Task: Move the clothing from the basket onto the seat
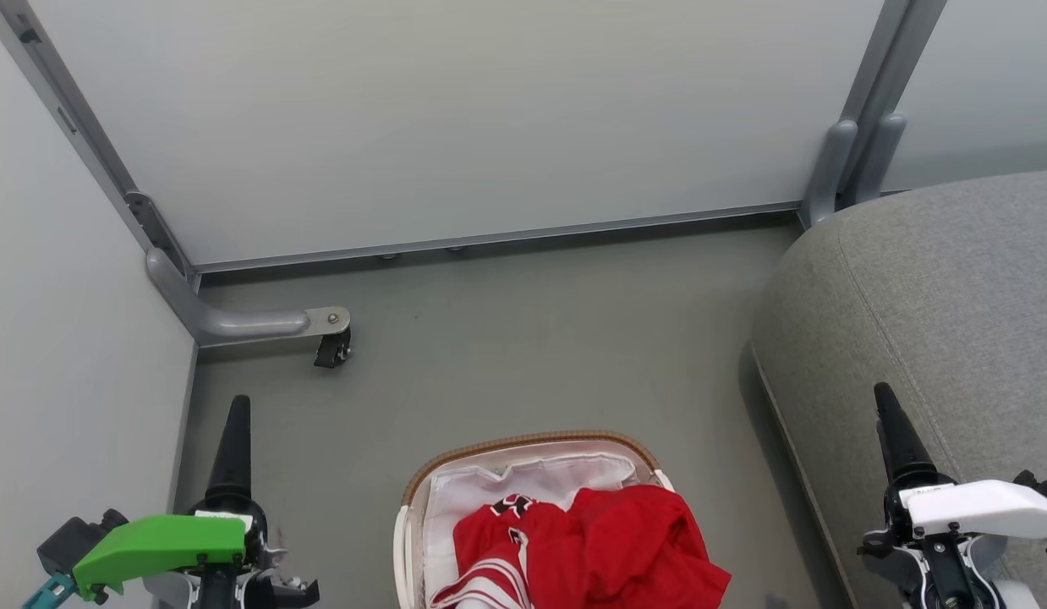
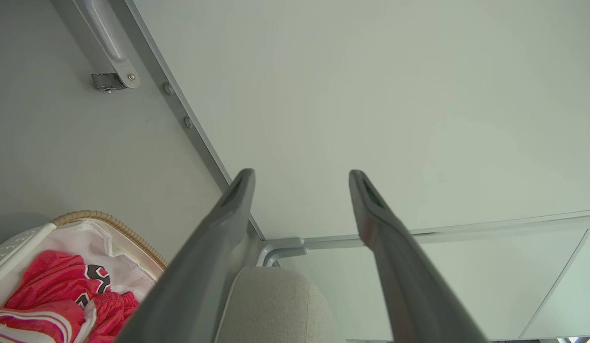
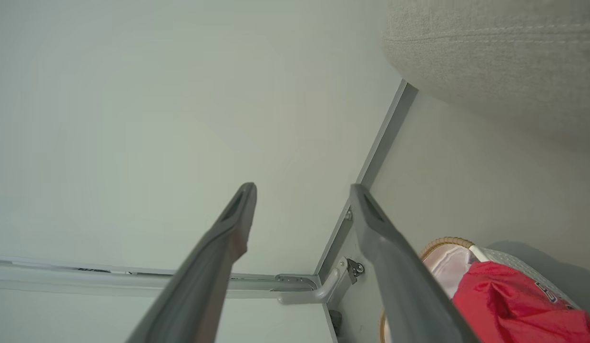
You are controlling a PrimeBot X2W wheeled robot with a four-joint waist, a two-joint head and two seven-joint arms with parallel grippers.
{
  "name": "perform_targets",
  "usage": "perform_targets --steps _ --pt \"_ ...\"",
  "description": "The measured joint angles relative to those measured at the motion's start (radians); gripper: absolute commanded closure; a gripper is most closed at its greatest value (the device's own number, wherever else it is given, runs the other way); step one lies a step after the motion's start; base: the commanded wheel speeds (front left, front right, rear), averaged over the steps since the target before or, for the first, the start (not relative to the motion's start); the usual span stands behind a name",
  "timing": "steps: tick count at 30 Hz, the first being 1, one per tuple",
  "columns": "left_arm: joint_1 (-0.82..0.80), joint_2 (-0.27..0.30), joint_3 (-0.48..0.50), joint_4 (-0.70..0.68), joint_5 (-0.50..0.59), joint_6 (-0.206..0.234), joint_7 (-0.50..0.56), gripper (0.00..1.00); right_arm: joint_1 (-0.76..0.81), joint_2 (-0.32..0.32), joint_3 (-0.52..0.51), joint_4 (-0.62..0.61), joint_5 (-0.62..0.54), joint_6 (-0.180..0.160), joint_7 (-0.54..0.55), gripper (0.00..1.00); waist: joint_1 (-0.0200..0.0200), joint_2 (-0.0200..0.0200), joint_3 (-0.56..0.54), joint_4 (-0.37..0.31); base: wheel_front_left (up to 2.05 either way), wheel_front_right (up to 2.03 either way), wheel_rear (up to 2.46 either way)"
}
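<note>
Clothing (image 1: 591, 541) lies heaped and red in the basket (image 1: 523, 441), touched by neither claw. The left claw (image 2: 300, 172) is spread wide with nothing between its fingers, and the right claw (image 3: 302, 186) is just as wide and empty. They hang left and right of the basket, well apart from it. The basket stands on the floor (image 1: 532, 338) at the near middle, with white liner (image 1: 523, 478) showing at its far end. The grey seat (image 1: 938, 296) is on the right, by the right claw.
</note>
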Motion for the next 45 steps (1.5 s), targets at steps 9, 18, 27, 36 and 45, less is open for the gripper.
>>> perform_targets --steps 9,18,27,36,45 --pt "-0.003 0.001 -0.020 -0.049 0.212 0.000 -0.037 0.00 0.000 -0.002 0.014 -0.068 -0.240 0.000 -0.036 0.00 0.0000 0.0000 0.005 0.003 0.00 0.00 0.00" --pt "-0.003 0.001 -0.046 -0.071 0.396 0.003 -0.067 0.00 0.010 -0.005 0.044 -0.097 -0.435 0.000 -0.068 0.00 0.0000 0.0000 0.007 0.005 0.00 0.00 0.00" --pt "0.001 0.002 -0.073 -0.078 0.546 0.013 -0.095 0.00 0.012 -0.006 0.060 -0.107 -0.583 0.000 -0.095 0.00 0.0000 0.0000 0.010 0.008 0.00 0.00 0.00" --pt "0.007 0.002 -0.082 -0.060 0.667 0.013 -0.123 0.00 0.022 -0.008 0.079 -0.111 -0.718 0.000 -0.123 0.00 0.0000 0.0000 0.014 0.009 0.00 0.00 0.00" --pt "0.012 0.002 -0.084 -0.044 0.758 0.013 -0.145 0.00 0.028 -0.009 0.081 -0.112 -0.828 0.000 -0.146 0.00 0.0000 0.0000 0.016 0.012 0.00 0.00 0.00"
